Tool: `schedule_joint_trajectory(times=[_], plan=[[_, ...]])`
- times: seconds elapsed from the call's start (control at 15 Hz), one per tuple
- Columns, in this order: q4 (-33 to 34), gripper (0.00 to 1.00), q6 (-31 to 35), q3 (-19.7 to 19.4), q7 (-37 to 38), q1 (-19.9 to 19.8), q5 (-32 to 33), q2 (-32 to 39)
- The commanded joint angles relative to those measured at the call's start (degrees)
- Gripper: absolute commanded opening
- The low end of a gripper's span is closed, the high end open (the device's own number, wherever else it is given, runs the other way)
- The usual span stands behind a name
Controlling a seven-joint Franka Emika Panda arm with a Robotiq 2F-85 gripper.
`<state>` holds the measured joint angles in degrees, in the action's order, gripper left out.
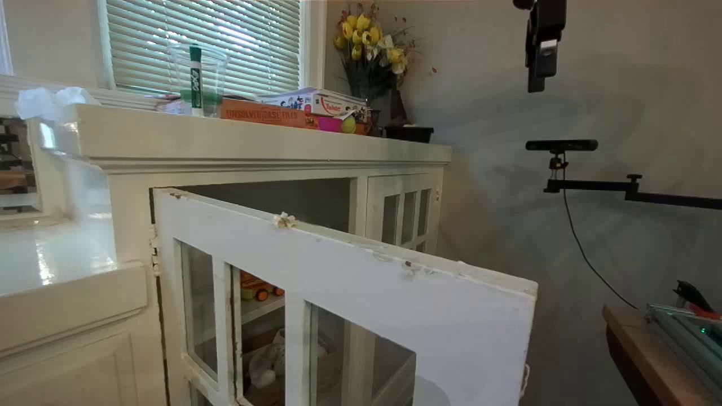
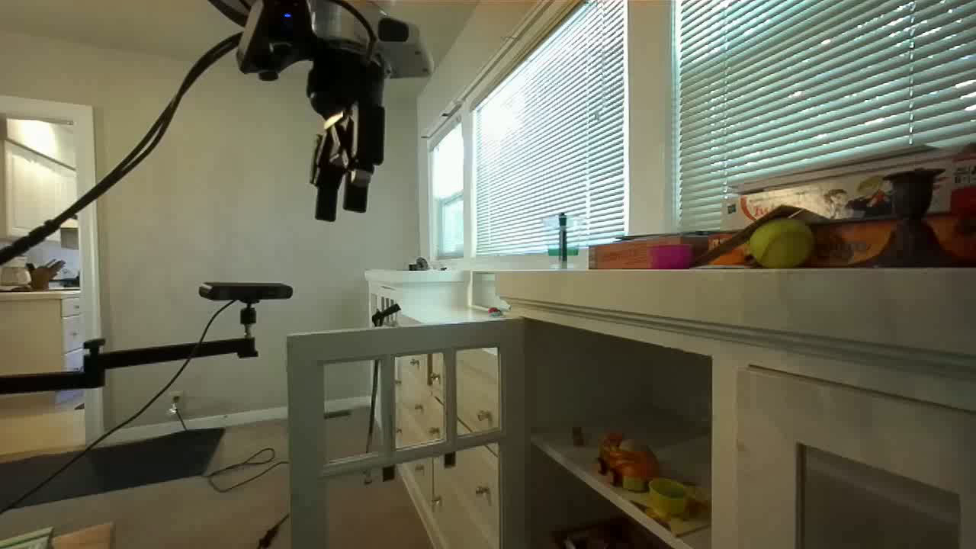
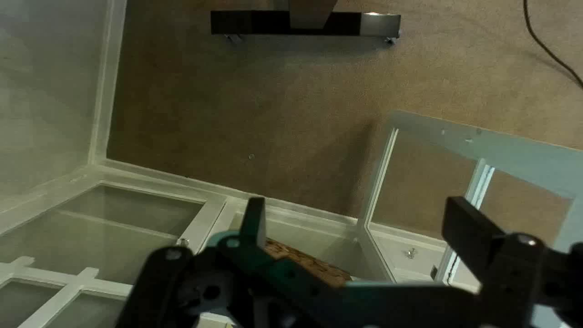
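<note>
The tool [image 2: 342, 204] hangs high, its fingers pointing down and well apart, with nothing between them. Beneath it, and seemingly the nearest thing, is the open glazed door [image 1: 361, 282] of the cabinet [image 2: 726, 427]. The relation that counts is height: in both exterior views the tool sits well above the door's top edge, over the side of its free end rather than that of the hinges [image 1: 154, 248]. There is a sideways offset too. In the wrist view the door lies to the right of the finger gap, partly hidden by the finger on that side, while a closed neighbouring door [image 3: 189, 232] lies to the left. The top edge is the long line to read: it runs from the hinges out into the room, swung well away from the cabinet front. Whether the fingers are squared to that edge I cannot tell. Lower down, inside the cabinet, a shelf [image 2: 583, 476] carries an orange toy [image 2: 629, 457] and a yellow cup-like thing [image 2: 669, 496]. In an exterior view the surface [image 2: 709, 286] on top, to the right of the tool, bears a tennis ball [image 2: 781, 242]
</note>
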<state>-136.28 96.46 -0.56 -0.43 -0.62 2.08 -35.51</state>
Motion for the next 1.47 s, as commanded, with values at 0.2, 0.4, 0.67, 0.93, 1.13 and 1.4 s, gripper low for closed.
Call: schedule_joint_trajectory(times=[0.2, 0.4, 0.67, 0.93, 1.13, 1.4], plan=[[0.1, 1.00, -0.1, 0.0, 0.0, 0.0, 0.0, 0.0], [0.1, 1.00, -0.1, 0.0, 0.0, 0.0, 0.0, 0.0], [0.1, 1.00, -0.1, 0.0, 0.0, 0.0, 0.0, 0.0], [0.1, 1.00, -0.1, 0.0, 0.0, 0.0, 0.0, 0.0], [-0.3, 1.00, 2.5, 0.2, 0.5, -0.5, 1.4, 0.5], [-0.7, 1.00, 8.8, 0.3, 1.2, -1.6, 3.6, 2.0]])
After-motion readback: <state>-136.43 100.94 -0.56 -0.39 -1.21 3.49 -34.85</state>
